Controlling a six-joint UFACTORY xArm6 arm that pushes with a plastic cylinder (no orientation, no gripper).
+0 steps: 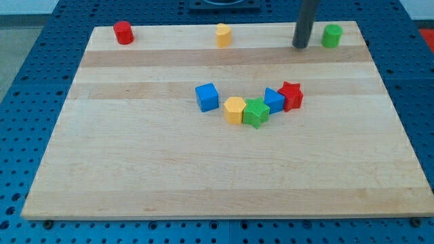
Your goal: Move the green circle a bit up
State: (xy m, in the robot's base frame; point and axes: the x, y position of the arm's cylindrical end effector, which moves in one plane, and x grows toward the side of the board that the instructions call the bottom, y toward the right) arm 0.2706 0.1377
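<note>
The green circle [331,35] stands near the board's top right corner. My tip [300,46] rests on the board just to the left of it, with a small gap between them. The dark rod rises from the tip out of the view's top.
A red cylinder [123,32] stands at the top left and a yellow block [223,34] at the top middle. In the board's middle sit a blue cube [207,97], a yellow hexagon [234,110], a green star [255,112], a blue block [274,100] and a red star [291,95]. The wooden board [135,169] lies on a blue pegboard.
</note>
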